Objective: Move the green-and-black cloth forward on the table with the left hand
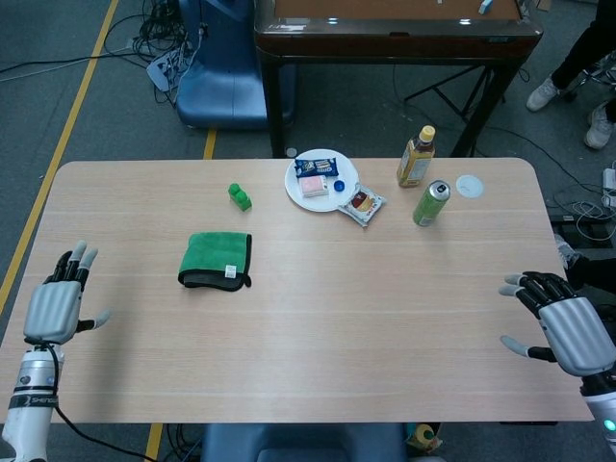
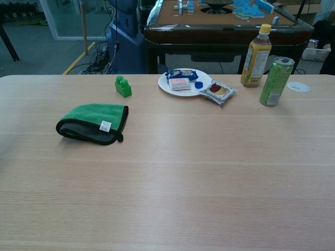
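Observation:
The green-and-black cloth (image 1: 217,260) (image 2: 93,123) lies folded on the left half of the table, green side up with a small white tag. My left hand (image 1: 56,303) hovers at the table's left edge, well apart from the cloth, fingers spread and holding nothing. At the table's right edge my right hand (image 1: 561,320) is open too, fingers apart. Neither hand appears in the chest view.
A green toy brick (image 1: 239,196) sits behind the cloth. Further right are a white plate (image 1: 298,185) with snack packets, a snack pouch (image 1: 362,203), a green can (image 1: 431,203), a yellow bottle (image 1: 416,159) and a white lid (image 1: 469,186).

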